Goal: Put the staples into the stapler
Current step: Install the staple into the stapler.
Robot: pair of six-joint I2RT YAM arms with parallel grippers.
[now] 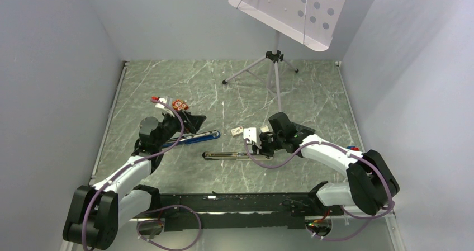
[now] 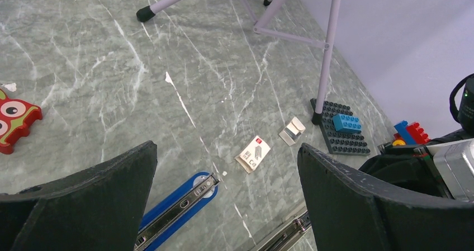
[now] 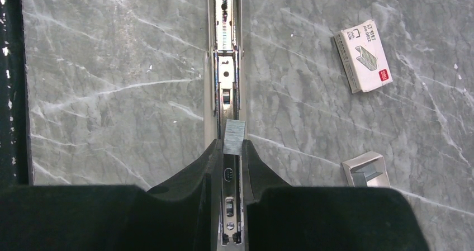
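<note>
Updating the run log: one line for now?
right jaws shut on silver-grey staple block | over opened silver metal stapler | left jaws open, empty

Grey marbled table (image 1: 235, 89), blue stapler (image 1: 193, 137), opened silver stapler (image 1: 226, 155), white staple box (image 3: 363, 55), tripod (image 1: 274, 55), dark brick plate (image 2: 346, 145)

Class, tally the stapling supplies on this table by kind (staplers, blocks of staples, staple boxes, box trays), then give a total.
Staplers: 2 (blue stapler, silver stapler)
Staples block: 1
Staple box: 1
Box tray: 1
Total: 5
</note>
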